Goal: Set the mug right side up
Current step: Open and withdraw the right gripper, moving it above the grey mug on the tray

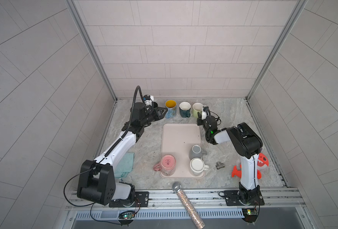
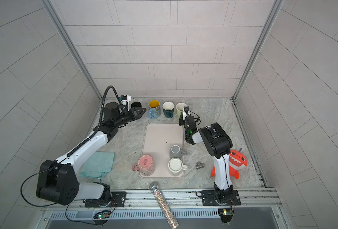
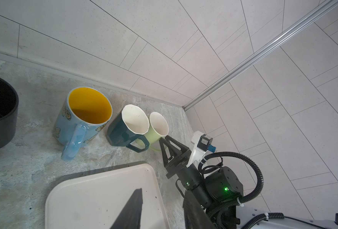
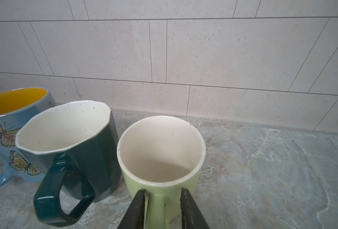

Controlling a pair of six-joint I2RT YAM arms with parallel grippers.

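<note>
Beyond the far left corner of the pale pink plastic tray (image 2: 160, 134) stands the blue butterfly-painted ceramic mug (image 2: 154, 110), with my left gripper high above the table and short of it. The gripper's jaws are parted and empty, clear of that mug. Next along, the dark teal faceted mug (image 2: 168, 110) stands just beside the pale green ceramic mug (image 4: 160, 158), which sits upright past the tray's far right corner. My right gripper (image 4: 163, 190) has its jaws parted astride the green handle, not clamping. If I back out crooked, a finger could hook the handle and tip the mug into its teal neighbour.
</note>
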